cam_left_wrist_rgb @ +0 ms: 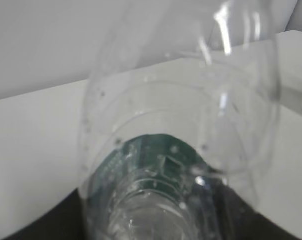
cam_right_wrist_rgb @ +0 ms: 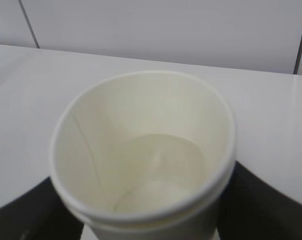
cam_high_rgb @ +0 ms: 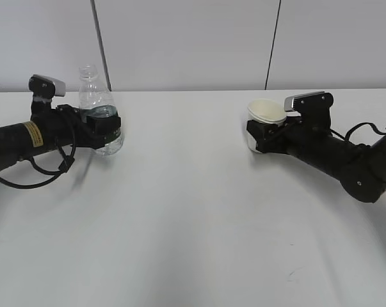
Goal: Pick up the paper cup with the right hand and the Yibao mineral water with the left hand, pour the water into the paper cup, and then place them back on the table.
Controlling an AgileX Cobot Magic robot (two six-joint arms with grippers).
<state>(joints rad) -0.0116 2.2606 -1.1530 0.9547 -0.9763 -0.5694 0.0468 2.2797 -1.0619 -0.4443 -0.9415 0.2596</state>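
The Yibao mineral water bottle (cam_high_rgb: 98, 105) is clear, capless, with a dark green label. My left gripper (cam_high_rgb: 103, 128) is shut on its middle and holds it near upright at the left of the table (cam_high_rgb: 193, 224). In the left wrist view the bottle (cam_left_wrist_rgb: 181, 150) fills the frame with the black jaws showing at the bottom on both sides. The cream-white paper cup (cam_high_rgb: 264, 115) is held in my right gripper (cam_high_rgb: 260, 135), which is shut on its side, tilted slightly. In the right wrist view the cup (cam_right_wrist_rgb: 145, 150) opens toward the camera with black fingers (cam_right_wrist_rgb: 261, 205) at both sides.
The white table stretches wide between the two arms. A pale wall with dark vertical seams (cam_high_rgb: 100, 45) stands behind the table's far edge. Black cables (cam_high_rgb: 45, 169) loop under the left arm.
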